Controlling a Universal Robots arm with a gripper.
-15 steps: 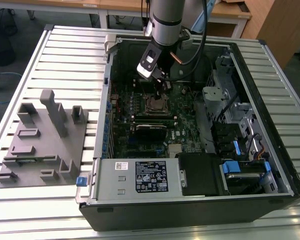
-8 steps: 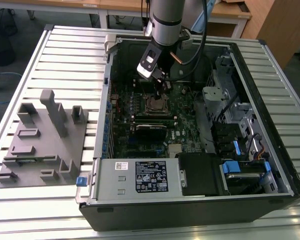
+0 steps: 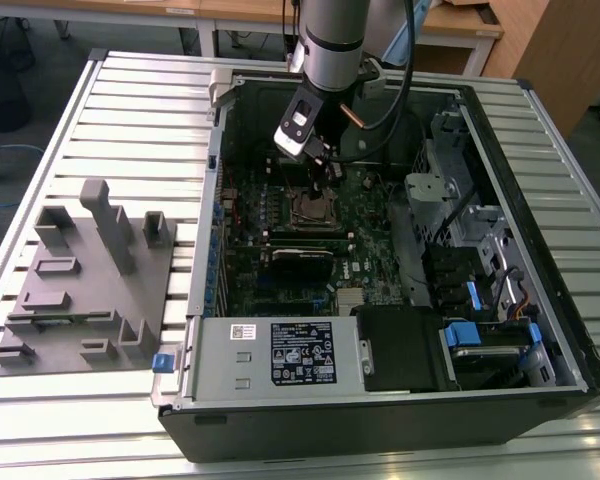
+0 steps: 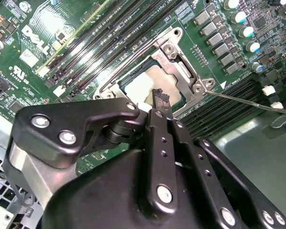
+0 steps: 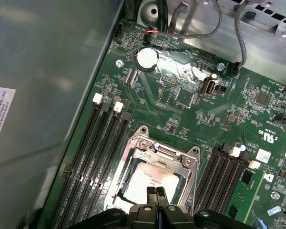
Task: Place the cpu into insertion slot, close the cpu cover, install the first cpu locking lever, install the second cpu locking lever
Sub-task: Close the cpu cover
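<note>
The cpu (image 3: pixel 313 208) lies flat in its socket on the green motherboard, its dull silver top showing in both wrist views (image 4: pixel 145 82) (image 5: pixel 145 177). The cpu cover (image 4: pixel 175 53) (image 5: pixel 155 145), a silvery frame with a square window, lies down around it. My gripper (image 3: pixel 325 178) (image 4: pixel 159 98) (image 5: pixel 156 193) hangs right over the chip, shut, fingertips pressed together with nothing seen between them. They sit at or just above the cpu's top near the cover's edge. A thin wire locking lever (image 4: pixel 250 103) sticks out sideways from one socket corner, free of the gripper.
Memory slots (image 5: pixel 97 152) flank the socket on both sides. The open case (image 3: pixel 205 200) has steel walls, a white-labelled power supply box (image 3: pixel 280 352) at the front and drive cages (image 3: pixel 480 250) on the exterior view's right. A grey fixture plate (image 3: pixel 80 290) lies outside.
</note>
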